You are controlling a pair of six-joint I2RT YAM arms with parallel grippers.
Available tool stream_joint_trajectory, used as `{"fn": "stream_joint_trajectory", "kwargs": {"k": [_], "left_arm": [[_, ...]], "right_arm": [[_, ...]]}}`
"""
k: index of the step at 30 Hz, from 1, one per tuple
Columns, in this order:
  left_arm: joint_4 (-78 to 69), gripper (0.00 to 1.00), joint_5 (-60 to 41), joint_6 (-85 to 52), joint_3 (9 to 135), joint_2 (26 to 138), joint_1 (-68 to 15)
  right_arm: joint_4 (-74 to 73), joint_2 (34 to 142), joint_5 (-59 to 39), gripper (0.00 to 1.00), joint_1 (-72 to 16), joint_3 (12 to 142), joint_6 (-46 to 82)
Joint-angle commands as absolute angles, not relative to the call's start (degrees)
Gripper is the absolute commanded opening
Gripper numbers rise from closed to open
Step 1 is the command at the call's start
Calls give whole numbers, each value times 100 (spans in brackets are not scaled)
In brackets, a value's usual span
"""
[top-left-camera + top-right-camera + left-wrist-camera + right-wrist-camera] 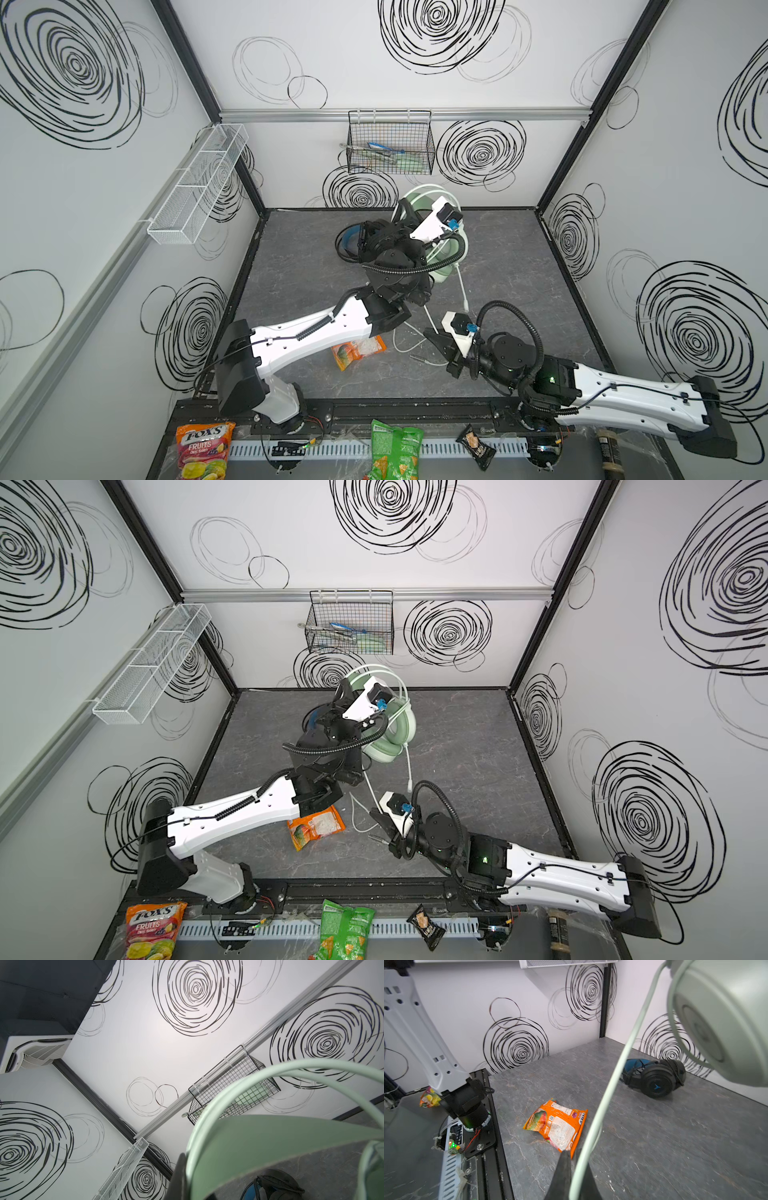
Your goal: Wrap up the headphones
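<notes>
Left gripper is clamped on the mint headset by its headband and holds it up over the middle of the table's back edge, with the earcups apparently hanging clear. Right gripper is closed on the cable between table centre and front edge. Risks: the cable runs nearly straight from earcup to right grip, so any further pull loads the cable exit or drags the headband out of the left jaws. The hanging cups can swing while winding and throw the turns off. Slack loops and the plug lie beside the bag toward the front edge and could snag it and drag it along. Black headset sits just beside the mint one near the back edge, so a low pass could hook its cord. The arms are close, so collision is likely if both rotate.
</notes>
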State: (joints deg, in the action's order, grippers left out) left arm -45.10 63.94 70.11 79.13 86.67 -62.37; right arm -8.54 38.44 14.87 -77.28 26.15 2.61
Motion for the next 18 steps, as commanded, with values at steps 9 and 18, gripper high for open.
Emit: {"fn": "stream_joint_trajectory", "kwargs": {"k": [9,18], "left_arm": [[-3210,0,6429,5892,9527,8302,-6649],[-429,0,5717,3143,10748,8090,-6855]], "right_arm": [[-2337,4307,430,9,-7770,2362,-255],[-3327,4980,211,12,-7594,2408,-185]]}}
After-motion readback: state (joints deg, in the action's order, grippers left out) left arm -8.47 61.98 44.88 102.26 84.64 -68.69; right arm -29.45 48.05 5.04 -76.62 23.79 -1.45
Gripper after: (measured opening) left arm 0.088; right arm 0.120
